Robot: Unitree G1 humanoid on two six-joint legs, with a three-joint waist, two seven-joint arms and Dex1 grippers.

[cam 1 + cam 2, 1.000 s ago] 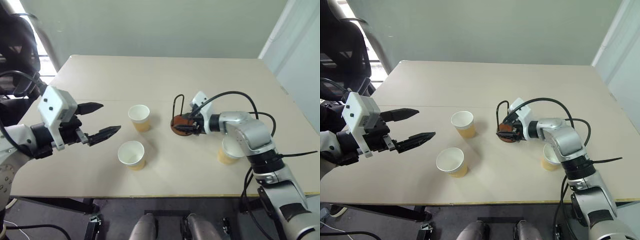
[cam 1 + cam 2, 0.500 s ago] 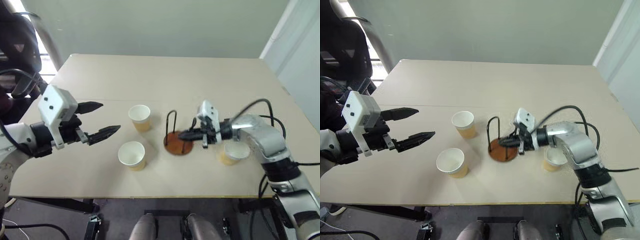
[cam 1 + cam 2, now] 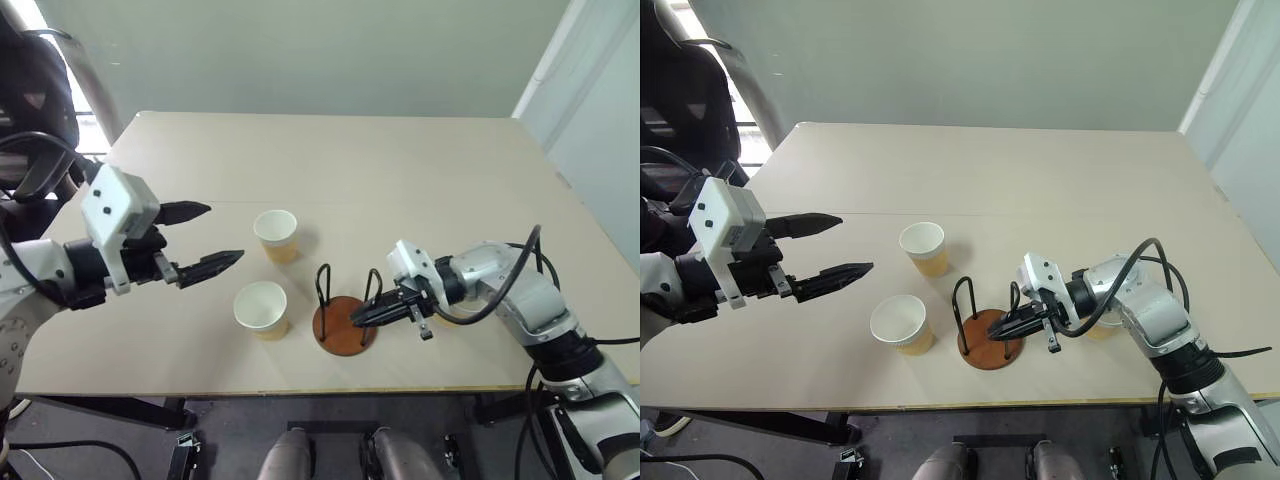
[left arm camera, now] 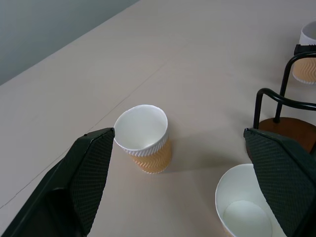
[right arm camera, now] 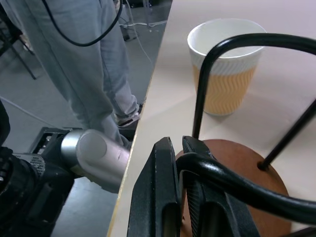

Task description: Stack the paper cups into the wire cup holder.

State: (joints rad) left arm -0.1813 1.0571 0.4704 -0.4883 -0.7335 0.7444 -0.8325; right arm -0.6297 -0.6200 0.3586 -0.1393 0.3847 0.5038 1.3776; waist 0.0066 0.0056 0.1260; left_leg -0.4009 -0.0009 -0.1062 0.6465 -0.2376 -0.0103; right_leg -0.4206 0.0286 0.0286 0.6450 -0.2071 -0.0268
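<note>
Near the front edge of the beige table (image 3: 420,170) stands the wire cup holder (image 3: 344,322), its brown disc base empty, and the right gripper (image 3: 362,318) is clamped on one of its black wire loops. Two paper cups (image 3: 262,309) (image 3: 276,235) stand upright just left of the holder, apart from each other. A third cup (image 3: 1102,325) sits behind the right arm. Well to the left, the left gripper (image 3: 201,240) hovers above the table, fingers spread wide, holding nothing.

Head eyes overlook table (image 3: 420,150); wrist views close.
</note>
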